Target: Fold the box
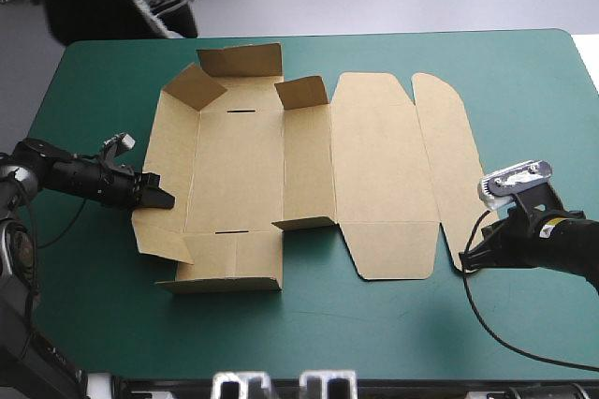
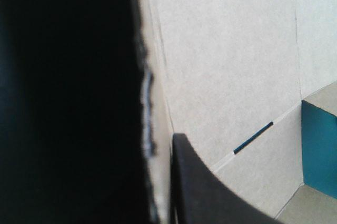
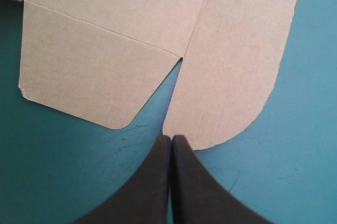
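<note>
At opposite ends of the flat brown cardboard box [image 1: 374, 155], our left gripper [image 1: 167, 200] pinches its edge, and our right gripper [image 3: 171, 138] rests closed just beside it.

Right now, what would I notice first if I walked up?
A big brown box, mostly flat, sprawls across the teal-green table, a few flaps standing up toward its far left. The left gripper pinches the box's left edge between its black fingers; the right gripper, fingers shut, points at the rounded flap at the box's right end.
</note>
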Controlling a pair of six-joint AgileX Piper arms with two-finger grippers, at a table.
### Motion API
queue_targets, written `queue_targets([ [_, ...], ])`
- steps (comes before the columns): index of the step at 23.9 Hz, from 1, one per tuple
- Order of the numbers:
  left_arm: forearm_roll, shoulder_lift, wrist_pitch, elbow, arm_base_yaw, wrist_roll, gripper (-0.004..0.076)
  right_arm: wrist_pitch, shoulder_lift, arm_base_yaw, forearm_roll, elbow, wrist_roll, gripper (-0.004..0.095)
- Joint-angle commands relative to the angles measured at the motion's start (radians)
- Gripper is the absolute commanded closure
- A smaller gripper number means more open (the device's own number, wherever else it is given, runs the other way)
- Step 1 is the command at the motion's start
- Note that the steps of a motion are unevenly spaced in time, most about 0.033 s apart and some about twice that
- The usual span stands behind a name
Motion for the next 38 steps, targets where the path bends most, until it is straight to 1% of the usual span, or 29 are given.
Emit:
queue_targets([
  [1, -0.034, -0.041, 0.031, -0.019, -0.004, 0.045, 0.0734, -0.034, -0.001, -0.007, 0.016, -0.035, -0.005, 0.0928],
  [4, -0.041, -0.041, 0.036, -0.021, -0.004, 0.000, 0.0734, -0.034, -0.001, -0.007, 0.016, -0.035, -0.005, 0.0928],
  [8, -0.048, -0.043, 0.066, -0.029, -0.006, -0.008, 0.0734, -0.034, -0.001, -0.007, 0.016, -0.035, -0.005, 0.0928],
  [13, -0.050, -0.099, 0.077, -0.135, -0.102, -0.024, 0.0734, -0.038, -0.001, -0.007, 0.016, -0.035, -0.005, 0.0928],
  [14, -0.031, -0.123, 0.077, -0.207, -0.161, -0.053, 0.0734, -0.038, -0.001, -0.007, 0.016, -0.035, -0.005, 0.0928],
  [17, 0.061, -0.141, 0.077, -0.341, -0.253, -0.103, 0.0734, -0.040, -0.001, -0.007, 0.016, -0.035, -0.005, 0.0928],
  [19, 0.191, -0.143, 0.073, -0.491, -0.350, -0.174, 0.0733, -0.061, -0.001, -0.007, 0.016, -0.035, -0.005, 0.0928],
  [21, 0.304, -0.141, 0.071, -0.621, -0.438, -0.178, 0.0734, -0.086, -0.001, -0.007, 0.016, -0.036, 0.003, 0.0928],
  [22, 0.366, -0.141, 0.071, -0.704, -0.498, -0.146, 0.0734, -0.096, -0.001, -0.007, 0.016, -0.043, 0.003, 0.0928],
  [24, 0.429, -0.139, 0.061, -0.783, -0.558, -0.139, 0.0734, -0.102, -0.001, -0.007, 0.019, -0.052, 0.006, 0.0928],
  [26, 0.528, -0.134, 0.052, -0.865, -0.631, -0.139, 0.0734, -0.146, -0.001, -0.007, 0.019, -0.070, 0.045, 0.0928],
  [31, 0.724, -0.134, 0.003, -0.898, -0.752, -0.113, 0.0733, -0.191, -0.001, -0.007, 0.017, -0.223, 0.047, 0.0928],
  [36, 0.818, -0.134, -0.076, -0.898, -0.836, -0.100, 0.0734, -0.222, -0.001, -0.007, -0.002, -0.303, 0.049, 0.0928],
  [38, 0.837, -0.134, -0.085, -0.898, -0.865, -0.086, 0.0734, -0.233, -0.001, -0.007, -0.016, -0.311, 0.073, 0.0928],
])
